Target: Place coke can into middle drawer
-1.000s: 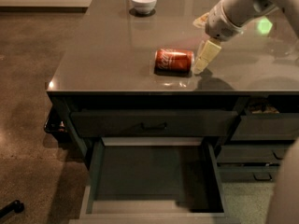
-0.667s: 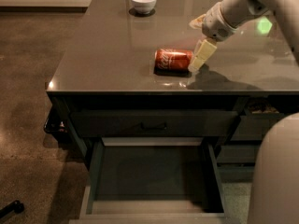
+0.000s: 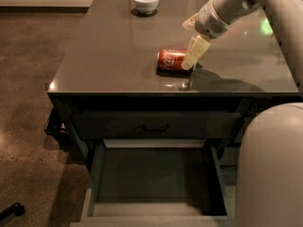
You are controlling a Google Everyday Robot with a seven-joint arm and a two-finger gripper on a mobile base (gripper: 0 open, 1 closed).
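Lying on its side on the table, the can is being left a little right of the middle of the top, back from the near edge, with its long axis running left to right. It is being borne by the table alone, as far as its shadow and reflection are letting that be judged. The gripper is being held low at the can's right end, overlapping it in this view, and is being carried there by the arm reaching in from the far right. It is released, not clenched. That low, slanted pose is being judged a setup for a grasp, since a can lying down is being offered across its round body. The drawer is being kept pulled out below the near edge, so that the can may be lowered straight in once it is lifted clear. The can is being shown as red with white script along its side. Being smooth and round, it is being judged liable to roll if nudged. A white bowl is being left at the far edge, well apart.
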